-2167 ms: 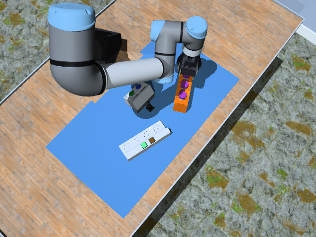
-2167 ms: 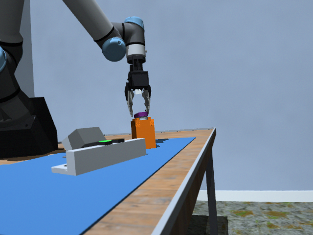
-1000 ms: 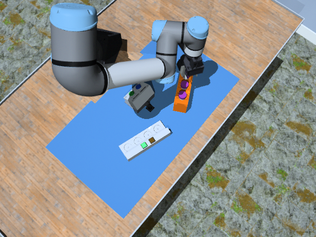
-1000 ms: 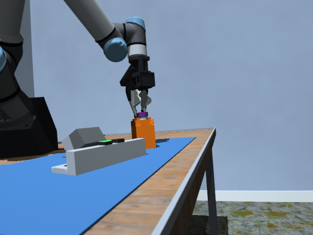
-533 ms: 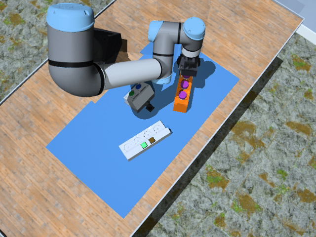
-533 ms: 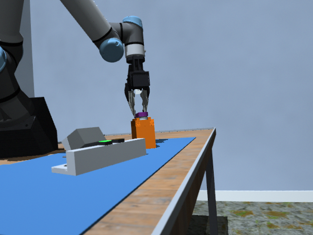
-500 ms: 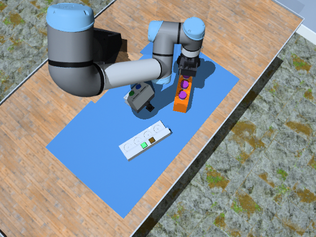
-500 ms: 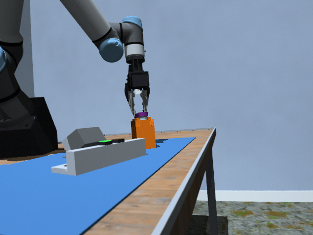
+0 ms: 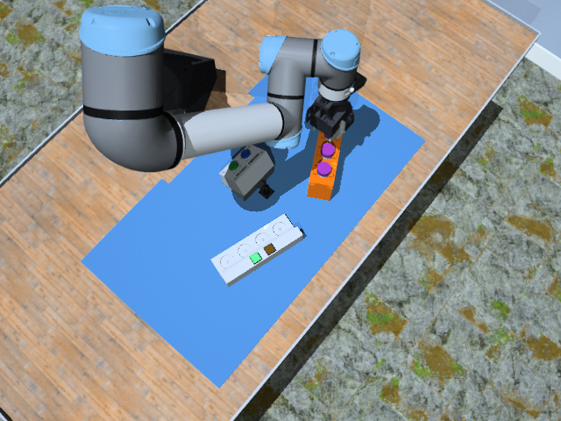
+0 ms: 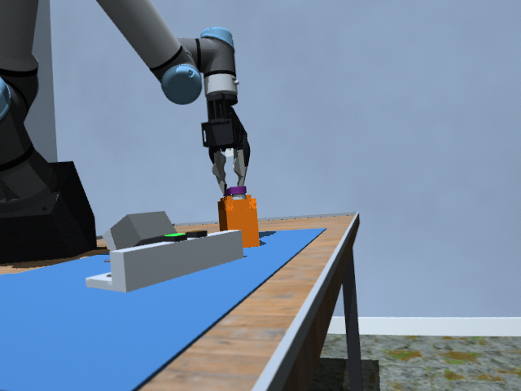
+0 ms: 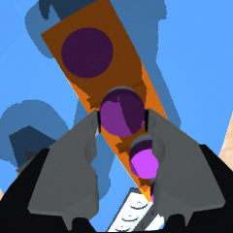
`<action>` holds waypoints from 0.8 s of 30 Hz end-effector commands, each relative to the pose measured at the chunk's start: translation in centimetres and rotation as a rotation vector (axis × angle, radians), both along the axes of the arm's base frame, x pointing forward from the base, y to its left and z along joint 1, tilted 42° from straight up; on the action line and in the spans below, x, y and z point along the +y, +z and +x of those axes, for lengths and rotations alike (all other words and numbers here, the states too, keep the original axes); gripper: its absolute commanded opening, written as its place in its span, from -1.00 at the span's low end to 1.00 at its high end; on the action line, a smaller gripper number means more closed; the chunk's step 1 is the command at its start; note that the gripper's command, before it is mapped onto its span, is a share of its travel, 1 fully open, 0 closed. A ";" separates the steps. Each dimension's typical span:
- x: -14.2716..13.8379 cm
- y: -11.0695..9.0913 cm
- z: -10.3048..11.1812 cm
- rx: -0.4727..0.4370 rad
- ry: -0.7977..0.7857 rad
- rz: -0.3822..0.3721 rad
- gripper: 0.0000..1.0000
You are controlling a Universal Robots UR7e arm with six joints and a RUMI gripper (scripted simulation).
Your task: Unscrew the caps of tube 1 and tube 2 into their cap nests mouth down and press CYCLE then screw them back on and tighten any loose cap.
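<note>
Right by me runs the table (image 9: 49,294) (image 10: 273,311), with a blue mat (image 9: 181,294) (image 10: 105,328) over much of its top. On the mat, nearest, stands the white cap tray (image 9: 239,273) (image 10: 177,261) (image 11: 127,212). Its green lamp (image 9: 256,257) (image 10: 175,236) is glowing, while the amber lamp (image 9: 269,248) (image 10: 196,233) beside it is dark.

Behind the tray is the grey key housing (image 9: 253,176) (image 10: 142,229), its sloping top carrying the blue key (image 9: 245,154) and the green key (image 9: 233,166) side by side.

Farther back stands the orange block (image 9: 321,190) (image 10: 246,222) (image 11: 123,53), upright on the mat, with all four purple caps on its tubes. Cap 4 (image 9: 323,168) (image 10: 238,190) is at the end closest to me, then cap 3 (image 9: 328,150) (image 11: 145,164). Next comes cap 2 (image 11: 122,112), and the gripper (image 9: 335,132) (image 10: 232,189) (image 11: 122,111) has it pinched, one fingertip on either side, pointing down from above. Cap 1 (image 11: 87,52) sits just past it, at the far end, outside the grip.

The arm (image 9: 230,129) (image 10: 138,29) reaches over the table to the block, with the pale blue wall (image 10: 378,126) behind everything.
</note>
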State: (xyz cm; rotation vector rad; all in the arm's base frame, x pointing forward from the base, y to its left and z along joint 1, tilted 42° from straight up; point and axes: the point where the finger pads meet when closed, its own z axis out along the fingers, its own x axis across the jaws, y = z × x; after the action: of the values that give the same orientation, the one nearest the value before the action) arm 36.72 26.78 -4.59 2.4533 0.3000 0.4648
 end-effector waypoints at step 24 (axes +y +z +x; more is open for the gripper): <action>1.3 1.5 -0.6 -0.042 -0.060 0.020 -0.30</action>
State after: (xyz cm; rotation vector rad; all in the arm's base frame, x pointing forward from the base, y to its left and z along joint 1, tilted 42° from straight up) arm 36.40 27.22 -4.10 2.4572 0.2053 0.4880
